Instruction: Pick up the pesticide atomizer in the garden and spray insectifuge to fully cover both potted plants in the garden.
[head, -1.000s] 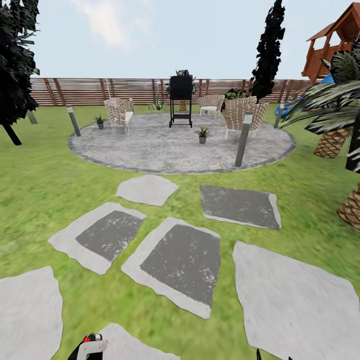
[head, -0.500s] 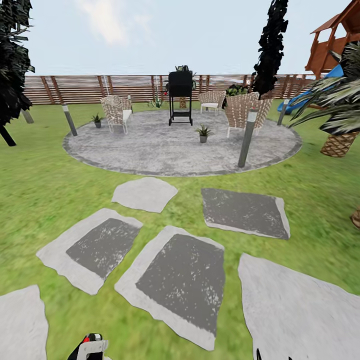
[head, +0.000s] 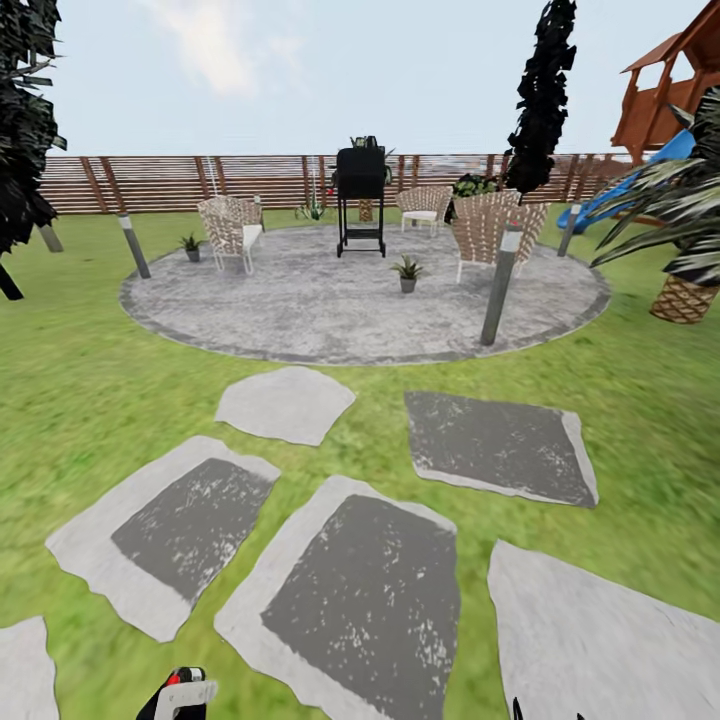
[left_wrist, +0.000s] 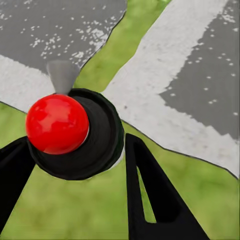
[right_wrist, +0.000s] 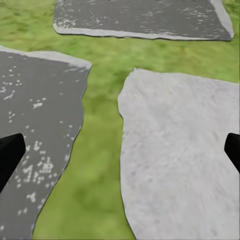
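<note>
Upright, the pesticide atomizer (left_wrist: 75, 132) stands clamped between left fingers (left_wrist: 150, 195), top towards the camera; right fingers (right_wrist: 10, 152) apart.

The green lawn (head: 80, 400) carries a round grey stone patio (head: 300, 310) and flat grey stepping stones (head: 285, 403) set in the grass before it. On the patio stand a black grill on legs (head: 361, 200), woven wicker chairs (head: 230, 228), two small potted plants in grey pots (head: 407, 272) and a grey bollard post (head: 500, 285) at its near edge.
</note>
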